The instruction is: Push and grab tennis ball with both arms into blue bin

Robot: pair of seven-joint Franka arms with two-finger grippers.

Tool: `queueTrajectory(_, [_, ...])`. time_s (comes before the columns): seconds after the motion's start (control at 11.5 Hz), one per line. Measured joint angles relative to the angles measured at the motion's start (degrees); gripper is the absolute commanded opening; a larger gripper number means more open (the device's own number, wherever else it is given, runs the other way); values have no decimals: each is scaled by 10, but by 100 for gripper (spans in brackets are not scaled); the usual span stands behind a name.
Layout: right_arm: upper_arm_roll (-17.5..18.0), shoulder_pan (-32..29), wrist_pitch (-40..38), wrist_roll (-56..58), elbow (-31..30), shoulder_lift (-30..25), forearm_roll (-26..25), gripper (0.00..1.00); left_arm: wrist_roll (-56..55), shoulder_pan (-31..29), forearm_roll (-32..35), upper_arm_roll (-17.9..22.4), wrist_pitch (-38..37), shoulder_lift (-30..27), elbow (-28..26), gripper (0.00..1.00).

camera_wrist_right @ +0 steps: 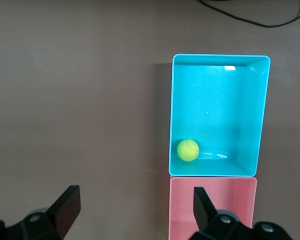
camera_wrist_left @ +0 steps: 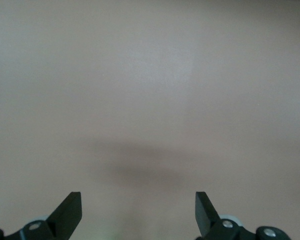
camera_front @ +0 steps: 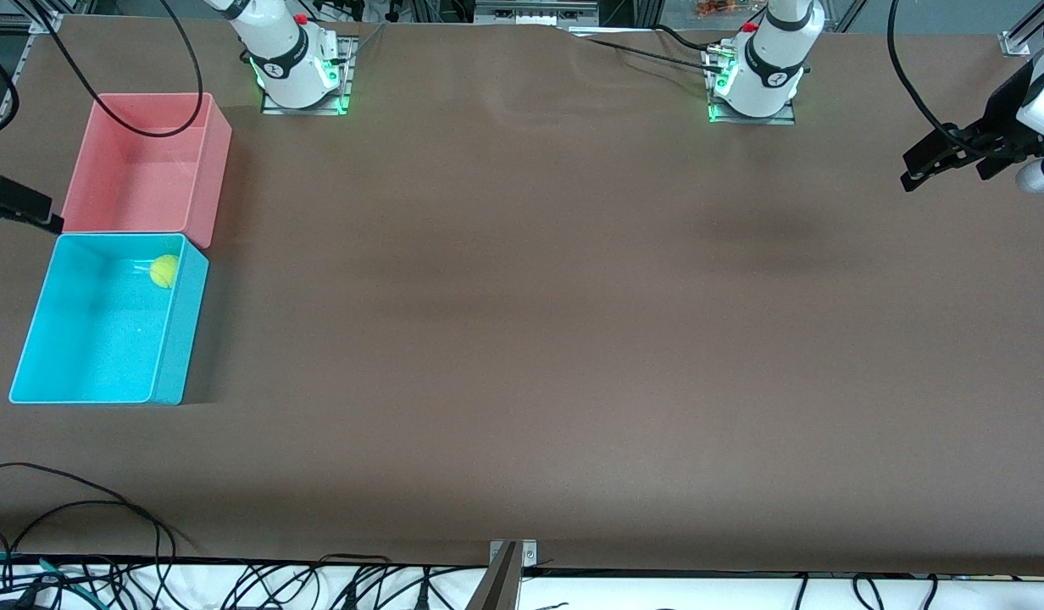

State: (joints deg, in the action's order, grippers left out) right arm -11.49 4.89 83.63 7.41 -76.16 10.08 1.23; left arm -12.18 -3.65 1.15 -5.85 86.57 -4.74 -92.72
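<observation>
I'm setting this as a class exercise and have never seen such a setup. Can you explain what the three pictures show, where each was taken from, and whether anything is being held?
Two white robot arms are bolted to a brown table. The front view looks down from across the table. The other two come from cameras on each arm's wrist, so the black prongs at their lower edges are end effector fingers.

The left end effector hangs open over bare table at the left arm's end, holding nothing. The right end effector is open and empty too, above the pink bin.

Touching the pink bin, nearer the front camera, is the blue bin. The tennis ball lies inside it, in the corner beside the pink bin.
</observation>
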Motion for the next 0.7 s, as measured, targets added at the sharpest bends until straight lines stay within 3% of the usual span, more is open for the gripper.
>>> queueTrajectory(0.17, [22,0,31,-15,-58,-43,-8,100,0,0,0,-1,0,0,0,100])
queueTrajectory(0.44, [24,-3,143,-38,-215,-133,-8,100,0,0,0,-1,0,0,0,100])
queueTrajectory(0.7, [25,-3,150,-41,-246,-163,-8,100,0,0,0,-1,0,0,0,100])
